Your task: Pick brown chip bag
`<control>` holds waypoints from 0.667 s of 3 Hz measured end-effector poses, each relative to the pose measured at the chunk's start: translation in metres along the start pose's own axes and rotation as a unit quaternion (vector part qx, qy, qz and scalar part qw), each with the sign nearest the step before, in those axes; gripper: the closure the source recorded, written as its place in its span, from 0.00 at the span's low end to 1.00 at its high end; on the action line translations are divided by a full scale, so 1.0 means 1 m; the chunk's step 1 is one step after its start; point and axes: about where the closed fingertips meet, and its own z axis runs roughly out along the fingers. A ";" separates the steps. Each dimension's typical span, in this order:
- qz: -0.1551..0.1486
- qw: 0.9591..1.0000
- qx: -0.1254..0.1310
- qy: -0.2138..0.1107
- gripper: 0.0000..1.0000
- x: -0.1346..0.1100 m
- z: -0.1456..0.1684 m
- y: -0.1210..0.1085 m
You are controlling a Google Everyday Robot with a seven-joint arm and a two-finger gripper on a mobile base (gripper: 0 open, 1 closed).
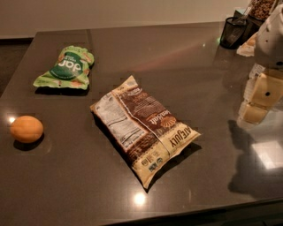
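The brown chip bag (143,130) lies flat near the middle of the dark table (177,57), its cream end with bold lettering toward the front right and its white label panel on the left side. My gripper (258,103) hangs at the right edge of the view, above the table, well to the right of the bag and apart from it. Its cream-coloured fingers point down. Nothing shows between them.
A smaller green bag (66,68) lies at the back left. An orange (26,129) sits at the left front. A black mesh cup (233,32) and a container of snacks (265,9) stand at the back right corner.
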 end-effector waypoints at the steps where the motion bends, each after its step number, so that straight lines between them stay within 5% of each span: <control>1: 0.003 1.000 -0.020 -0.004 0.00 -0.037 0.022 0.013; 2: 0.011 0.999 -0.037 -0.001 0.00 -0.060 0.042 0.026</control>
